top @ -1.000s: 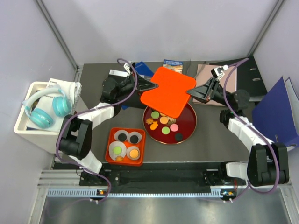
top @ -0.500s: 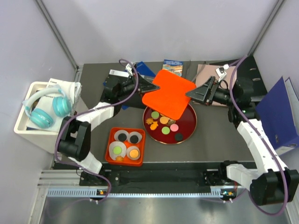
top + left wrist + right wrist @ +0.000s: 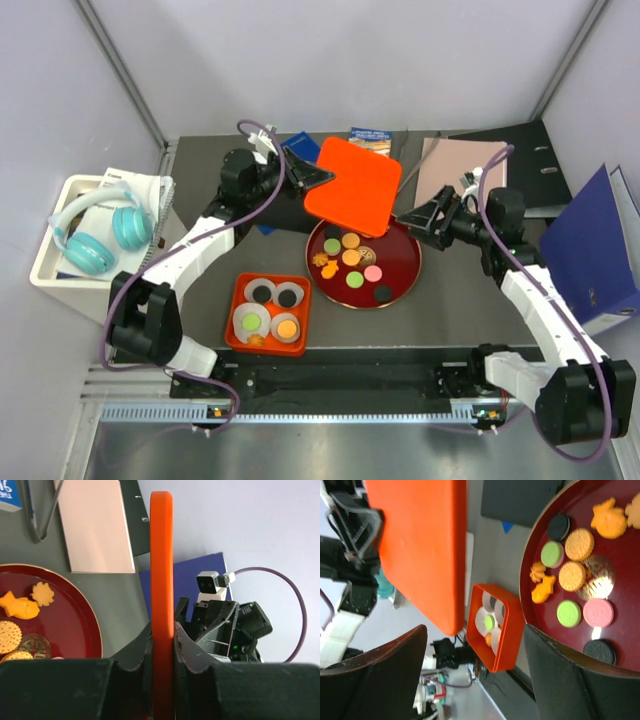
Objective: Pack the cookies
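Note:
My left gripper [image 3: 318,180] is shut on the edge of a flat orange lid [image 3: 352,187], holding it tilted above the back rim of the dark red plate [image 3: 400,262]. In the left wrist view the lid [image 3: 161,555] stands edge-on between the jaws of that gripper [image 3: 162,635]. Several cookies [image 3: 352,258] lie loose on the plate. More cookies [image 3: 287,327] sit in white paper cups inside the orange box [image 3: 268,313]. My right gripper [image 3: 412,216] is open and empty, just right of the lid. In its own view the gripper [image 3: 475,630] frames the box [image 3: 512,630] and the cookies [image 3: 570,575].
A white bin with teal headphones [image 3: 90,235] stands at the left. A pink notebook [image 3: 450,165], a black binder [image 3: 520,160] and a blue folder [image 3: 590,250] lie at the back right. A booklet [image 3: 370,138] lies behind the lid.
My right gripper has opened, let go of the lid and moved down. The left gripper has swung the lid up and back, uncovering more of the plate.

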